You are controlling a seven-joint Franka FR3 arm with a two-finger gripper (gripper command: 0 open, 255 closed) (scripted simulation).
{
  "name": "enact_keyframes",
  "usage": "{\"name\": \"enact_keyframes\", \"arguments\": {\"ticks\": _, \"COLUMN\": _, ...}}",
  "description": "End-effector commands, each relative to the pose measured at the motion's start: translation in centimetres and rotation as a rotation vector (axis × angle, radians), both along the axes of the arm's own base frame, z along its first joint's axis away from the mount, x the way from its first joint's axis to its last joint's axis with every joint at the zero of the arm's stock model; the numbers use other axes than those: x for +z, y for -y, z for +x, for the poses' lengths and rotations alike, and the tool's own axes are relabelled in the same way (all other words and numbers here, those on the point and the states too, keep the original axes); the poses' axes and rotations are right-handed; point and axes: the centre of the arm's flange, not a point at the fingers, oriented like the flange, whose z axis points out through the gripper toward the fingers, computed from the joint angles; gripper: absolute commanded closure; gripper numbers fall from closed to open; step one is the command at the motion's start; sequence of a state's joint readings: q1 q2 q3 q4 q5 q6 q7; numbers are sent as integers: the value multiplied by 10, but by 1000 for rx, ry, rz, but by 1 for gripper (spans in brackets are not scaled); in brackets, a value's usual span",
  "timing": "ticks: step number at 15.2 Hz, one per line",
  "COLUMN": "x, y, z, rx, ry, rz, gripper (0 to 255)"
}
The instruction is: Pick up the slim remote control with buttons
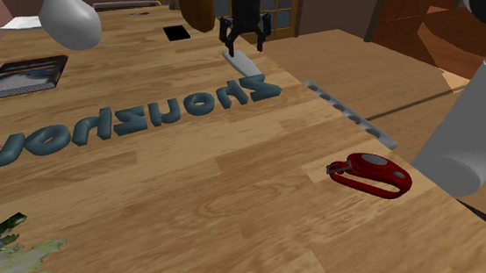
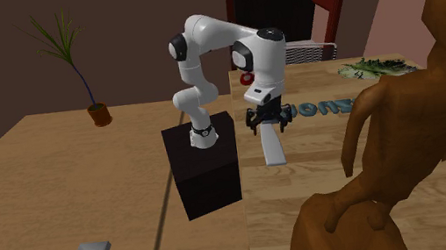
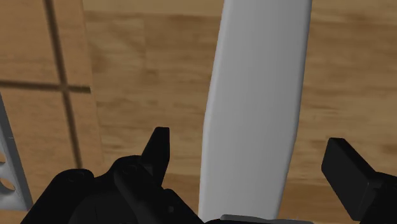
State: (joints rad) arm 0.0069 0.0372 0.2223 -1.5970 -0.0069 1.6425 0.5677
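On the shoulder view's left, a white and green printed sheet (image 1: pixel 8 262) was cut off by the lower corner, its print too mottled to read. Above it a flat dark-covered book (image 1: pixel 22 76) lay on the light wooden table (image 1: pixel 238 211), its cover picture too blurred to make out. A row of thick teal raised letters (image 1: pixel 126 122) crossed the table upside down to the camera, its left end cut by the edge; it seemed to spell "Zhouzhou". Further right, a small flat black rectangle (image 1: pixel 175 33) lay near the far side.

Beside that, the all-black two-finger gripper (image 1: pixel 245 36) hung over the slim pale grey remote control (image 1: pixel 240 61). The remote lay flat on the table just beyond the letter Z, its far end running under the fingertips. Right again lay a long grey strip with holes (image 1: pixel 350 113) and a red oval fob with a grey top (image 1: pixel 371 173).

In the wrist view the jaws stood open, with one black finger (image 3: pixel 158 149) on each side of the remote and neither touching it. The remote's face was plain and both its ends were cut off.

In the second exterior view a brown carved figure (image 2: pixel 407 122) hid much of the table's right part.
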Motion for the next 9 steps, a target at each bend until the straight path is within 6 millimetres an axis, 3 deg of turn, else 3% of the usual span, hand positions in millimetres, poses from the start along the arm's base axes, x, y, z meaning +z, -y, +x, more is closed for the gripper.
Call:
{"name": "enact_keyframes", "arguments": {"ticks": 1, "x": -3, "y": -4, "z": 10, "rx": -13, "ry": 1, "rz": 1, "gripper": 0}}
{"name": "enact_keyframes", "arguments": {"ticks": 9, "x": -38, "y": -4, "z": 10, "rx": -13, "ry": 1, "rz": 1, "gripper": 0}}
